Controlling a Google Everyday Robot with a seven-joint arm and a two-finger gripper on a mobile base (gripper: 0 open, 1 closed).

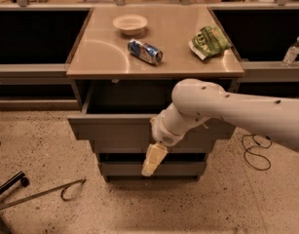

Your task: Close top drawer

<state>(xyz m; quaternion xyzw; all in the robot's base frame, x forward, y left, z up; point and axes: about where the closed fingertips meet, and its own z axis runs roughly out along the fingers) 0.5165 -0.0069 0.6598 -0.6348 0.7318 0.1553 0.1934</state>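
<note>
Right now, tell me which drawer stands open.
The top drawer, its tray pulled out under the tabletop; the lower fronts sit back. The gripper hangs below its front.

- Light: warm, moderate, from overhead; amber cast throughout.
- Glare: broad pale sheen with a curved streak on the worktop (100, 52), left of the can (145, 51).
- Shadow: top drawer (115, 130) interior dark; side recesses near black.
- End effector (154, 160): pale, well lit, hanging before the dim lower drawer fronts (120, 168).
- Floor (227, 199): evenly lit, soft shadows.
</note>
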